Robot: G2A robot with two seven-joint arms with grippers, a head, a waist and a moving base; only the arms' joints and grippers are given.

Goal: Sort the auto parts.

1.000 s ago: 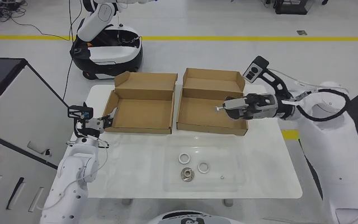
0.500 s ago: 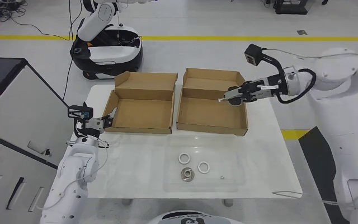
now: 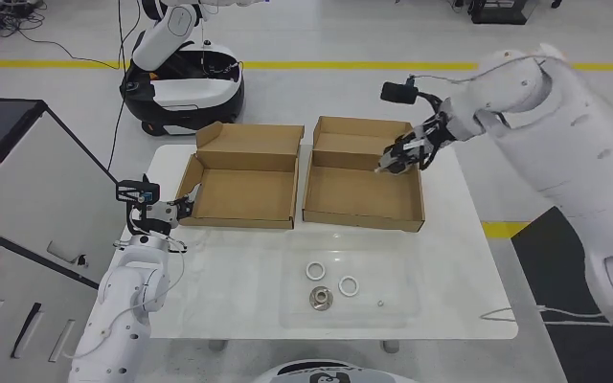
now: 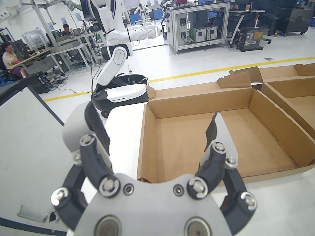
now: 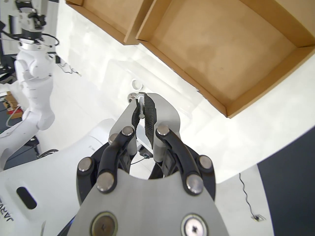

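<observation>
Silver threaded bolt (image 5: 140, 107), pinched in right hand (image 5: 142, 101)

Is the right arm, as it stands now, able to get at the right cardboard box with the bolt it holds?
Probably yes. In the top view the right gripper, shut on the bolt, appears to hang above the right cardboard box. The box has its top open, and nothing stands between them.

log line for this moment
right gripper: jaws shut on bolt, over right box | left gripper: jaws open, by left box | table: two rings, metal part

Two boxes (image 3: 239, 191) (image 3: 354, 196), two rings (image 3: 315, 271) (image 3: 350, 285), nut (image 3: 319, 299), bolt (image 5: 140, 105)
</observation>
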